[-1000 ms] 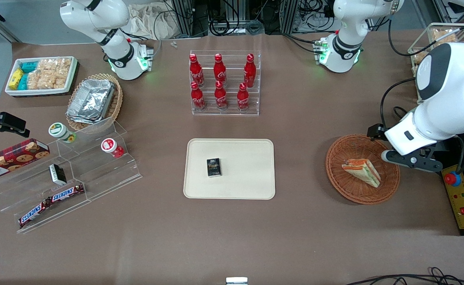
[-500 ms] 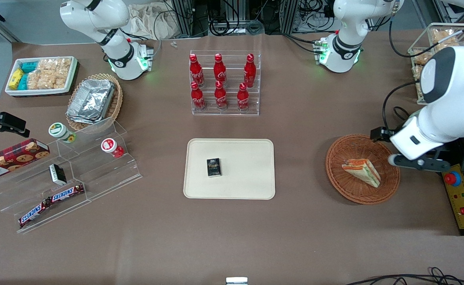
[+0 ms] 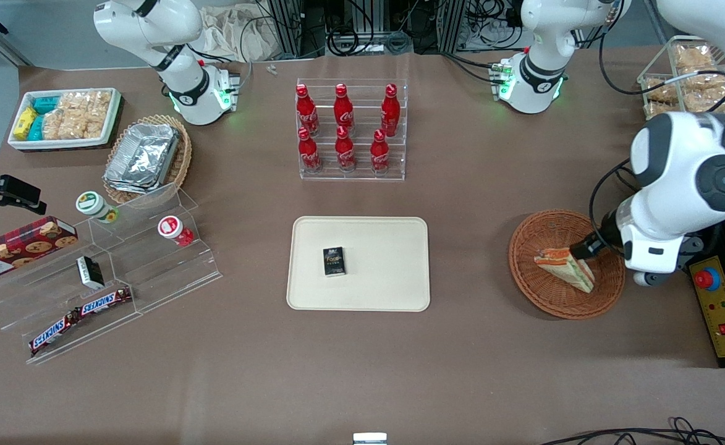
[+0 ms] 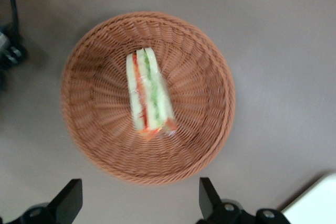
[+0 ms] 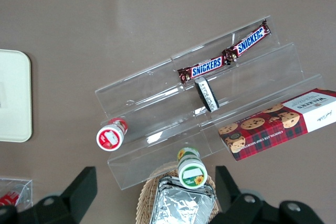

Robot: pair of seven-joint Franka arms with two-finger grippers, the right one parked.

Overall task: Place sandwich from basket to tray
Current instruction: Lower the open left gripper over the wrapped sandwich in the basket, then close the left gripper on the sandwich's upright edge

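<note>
The sandwich [image 3: 565, 269] is a pale wedge with red and green layers, lying in the round reddish-brown basket [image 3: 514, 259] toward the working arm's end of the table. In the left wrist view the sandwich [image 4: 148, 98] lies in the middle of the basket [image 4: 202, 77]. My gripper [image 4: 139, 204] hangs high above the basket, open, with nothing between its black fingers [image 4: 207, 199]. In the front view the arm's white wrist [image 3: 646, 253] is to the right of the black gripper over the basket. The cream tray [image 3: 393, 278] lies mid-table with a small dark box [image 3: 334, 261] on it.
A clear rack of red bottles [image 3: 351, 133] stands farther from the front camera than the tray. A yellow box with a red stop button [image 3: 717, 309] sits beside the basket. A clear stepped stand [image 3: 109, 278], a foil-filled tan basket [image 3: 146, 157] and a white bin [image 3: 65, 117] are toward the parked arm's end.
The working arm's wrist has turned and swung in over the basket's edge, a little nearer the front camera. The sandwich, basket and tray have not moved.
</note>
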